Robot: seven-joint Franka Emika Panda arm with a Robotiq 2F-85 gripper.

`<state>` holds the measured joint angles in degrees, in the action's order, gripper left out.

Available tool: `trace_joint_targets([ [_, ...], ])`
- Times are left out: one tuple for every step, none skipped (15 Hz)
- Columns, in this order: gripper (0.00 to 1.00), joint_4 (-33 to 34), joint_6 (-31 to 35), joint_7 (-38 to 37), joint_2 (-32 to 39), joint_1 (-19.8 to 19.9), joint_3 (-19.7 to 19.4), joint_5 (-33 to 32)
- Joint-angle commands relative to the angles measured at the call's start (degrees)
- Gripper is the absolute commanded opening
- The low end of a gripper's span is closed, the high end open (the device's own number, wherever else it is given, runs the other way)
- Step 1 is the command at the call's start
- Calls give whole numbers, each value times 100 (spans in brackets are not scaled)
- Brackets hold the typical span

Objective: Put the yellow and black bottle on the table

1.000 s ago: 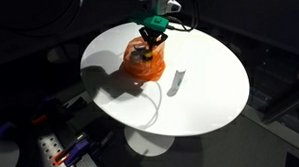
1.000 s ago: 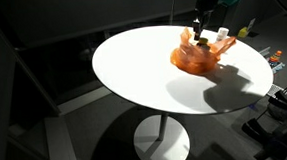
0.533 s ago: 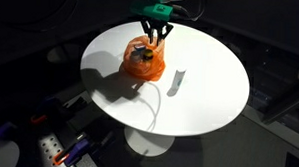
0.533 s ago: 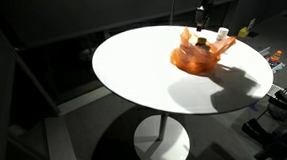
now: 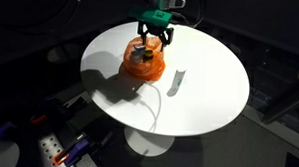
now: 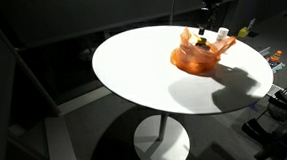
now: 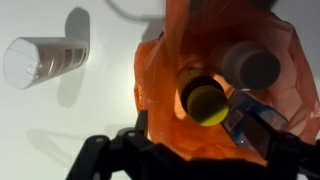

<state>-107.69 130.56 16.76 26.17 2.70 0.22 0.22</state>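
Note:
The yellow and black bottle (image 7: pixel 203 98) stands upright inside a crumpled orange bag (image 7: pixel 160 90), its yellow cap facing the wrist view. A grey-capped bottle (image 7: pixel 252 67) stands beside it in the bag. My gripper (image 7: pixel 190 120) is open, with a finger on each side of the yellow cap and above it, not touching it. In both exterior views the gripper (image 5: pixel 156 38) (image 6: pixel 209 24) hangs just over the orange bag (image 5: pixel 142 65) (image 6: pixel 197 55) with its fingers spread. The bottle's body is hidden by the bag.
A white cylinder (image 7: pixel 45 60) (image 5: pixel 178 81) stands upright on the round white table (image 5: pixel 204 105), next to the bag. A perforated metal plate (image 5: pixel 57 150) lies on the floor below the table's near edge. Dark clutter surrounds the table.
The gripper was shut low in the bag a second ago. It has lifted slightly and its jaws have opened; the bottle stays in the bag.

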Motion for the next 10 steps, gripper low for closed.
trace_joint_targets([
  [100, 3, -103, -144, 64, 9, 44, -53],
  [100, 17, -104, -113, 106, 17, 61, -32],
  [100, 29, -102, -94, 139, 23, 74, -21],
  [100, 44, -100, -79, 174, 27, 87, -14],
  [100, 67, -107, -93, 219, 15, 89, -33],
  [75, 79, -107, -87, 251, 13, 98, -35],
  [73, 91, -105, -91, 281, 9, 104, -42],
  [66, 100, -106, -96, 303, 6, 109, -45],
  [56, 105, -102, -95, 316, 2, 114, -52],
  [47, 108, -101, -103, 318, -1, 113, -60],
])
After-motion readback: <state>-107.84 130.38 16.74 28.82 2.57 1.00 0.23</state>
